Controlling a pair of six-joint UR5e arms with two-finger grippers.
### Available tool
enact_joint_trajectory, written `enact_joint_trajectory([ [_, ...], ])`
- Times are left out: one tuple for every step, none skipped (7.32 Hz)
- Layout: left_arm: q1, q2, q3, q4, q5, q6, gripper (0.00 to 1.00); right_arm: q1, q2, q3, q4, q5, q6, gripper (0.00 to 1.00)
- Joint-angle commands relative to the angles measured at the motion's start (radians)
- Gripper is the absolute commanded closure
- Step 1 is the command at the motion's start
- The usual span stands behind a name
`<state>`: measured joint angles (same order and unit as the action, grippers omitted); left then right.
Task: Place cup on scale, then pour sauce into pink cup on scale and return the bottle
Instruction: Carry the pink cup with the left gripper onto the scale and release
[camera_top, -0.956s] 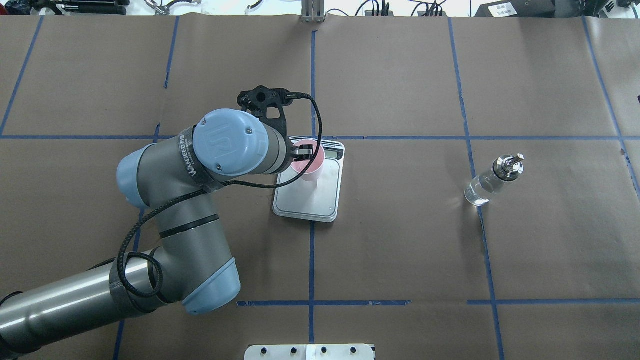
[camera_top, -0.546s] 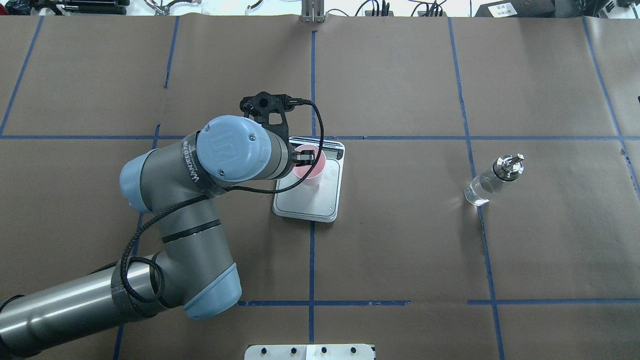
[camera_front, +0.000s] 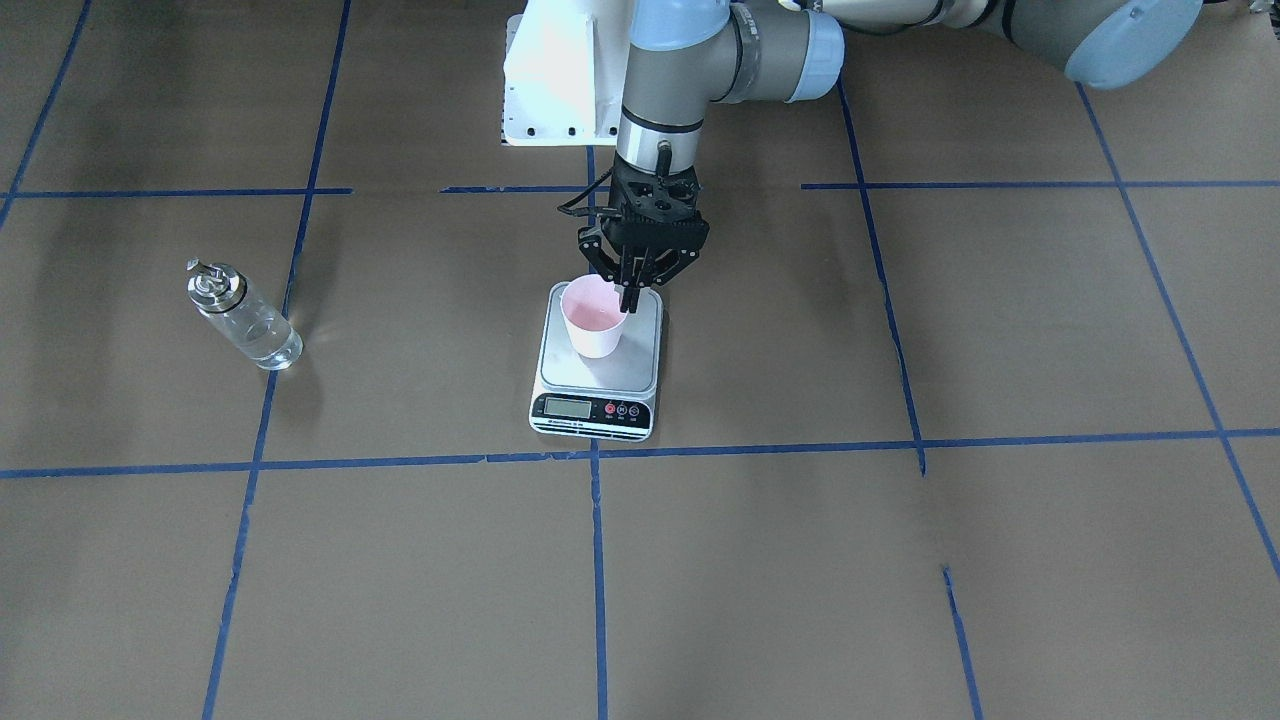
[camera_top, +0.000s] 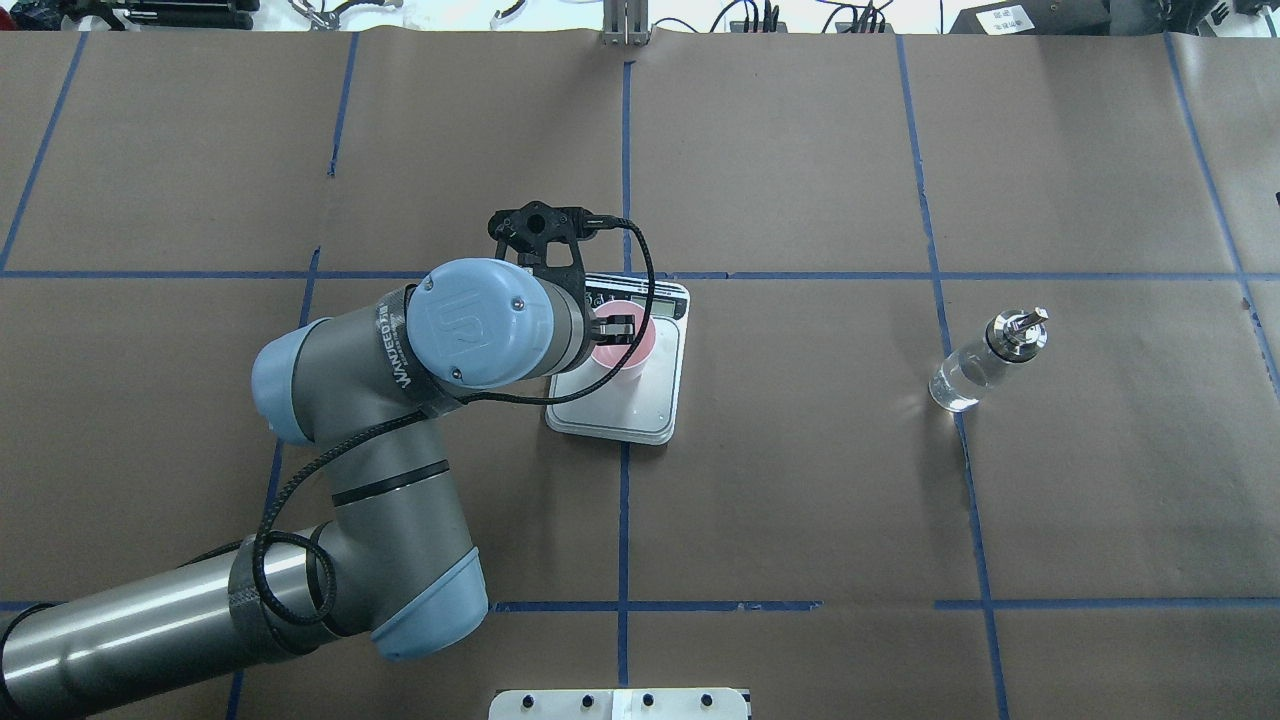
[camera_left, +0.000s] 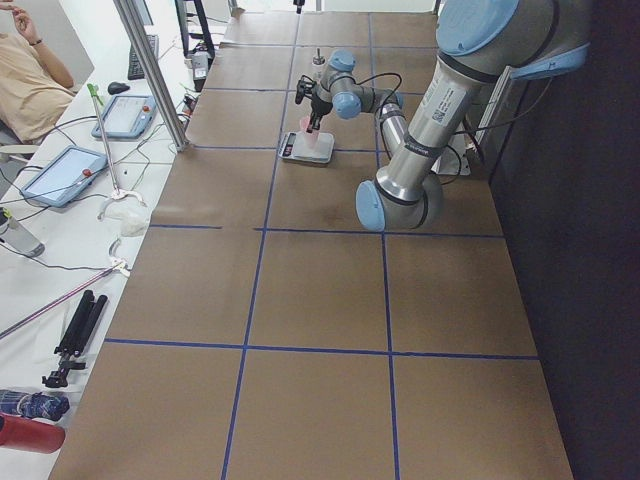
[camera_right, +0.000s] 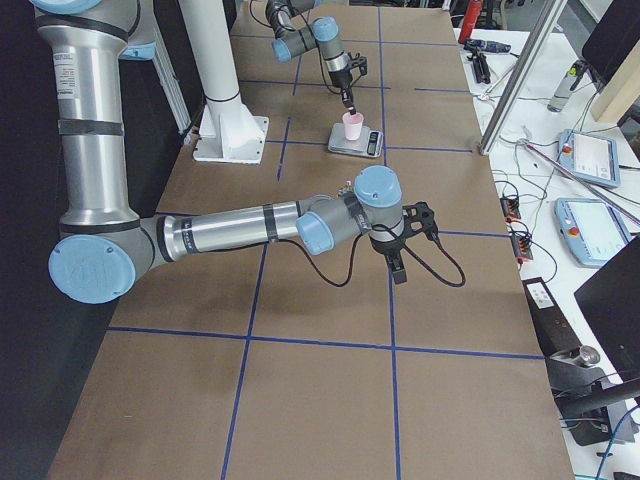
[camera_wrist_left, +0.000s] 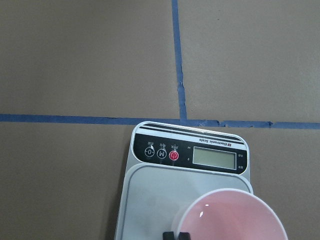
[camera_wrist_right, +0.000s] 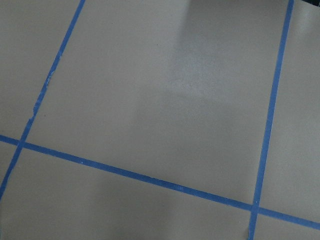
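The scale (camera_front: 640, 368) lies flat on the brown-papered table (camera_front: 900, 560), its black strip with display and buttons at the end away from the robot. On its steel platform, about mid-way along, the cup (camera_front: 592, 322) is upright with its mouth up, and its pink inner wall and floor are in plain sight from the left wrist view. Whether its base bears on the steel or hangs a hair above it cannot be told. The left gripper (camera_front: 631, 297) points down at a slant over the scale, its two fingers drawn close on the cup's rim at the side nearest the robot's left, one finger inside and one outside. Well apart from the scale, off to the robot's right of it, the bottle (camera_front: 243, 320) stands alone on the paper with its silver pourer cap (camera_front: 210, 283) on top. The sauce (camera_front: 265, 342) shows as clear liquid in the glass body. The right gripper (camera_right: 397, 270) hangs high over the table, far from the scale toward the table's right end. Whether its fingers are spread or pressed together cannot be told.
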<state>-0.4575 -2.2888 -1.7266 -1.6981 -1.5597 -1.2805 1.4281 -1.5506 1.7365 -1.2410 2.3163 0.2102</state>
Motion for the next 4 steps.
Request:
enact_joint_trajectory([
  [0.000,0.002,-0.001,0.000,0.003,0.001,0.41,0.000,0.001,0.001,0.000,0.000,0.000,0.00],
  [0.000,0.003,-0.007,-0.002,0.003,0.015,0.06,0.000,0.001,0.002,0.000,0.000,0.002,0.00],
  [-0.003,0.020,-0.048,0.003,-0.002,0.036,0.00,0.000,0.004,0.006,0.000,0.002,0.036,0.00],
  [-0.019,0.058,-0.121,0.011,-0.003,0.106,0.00,0.000,0.006,0.017,0.011,0.026,0.055,0.00],
])
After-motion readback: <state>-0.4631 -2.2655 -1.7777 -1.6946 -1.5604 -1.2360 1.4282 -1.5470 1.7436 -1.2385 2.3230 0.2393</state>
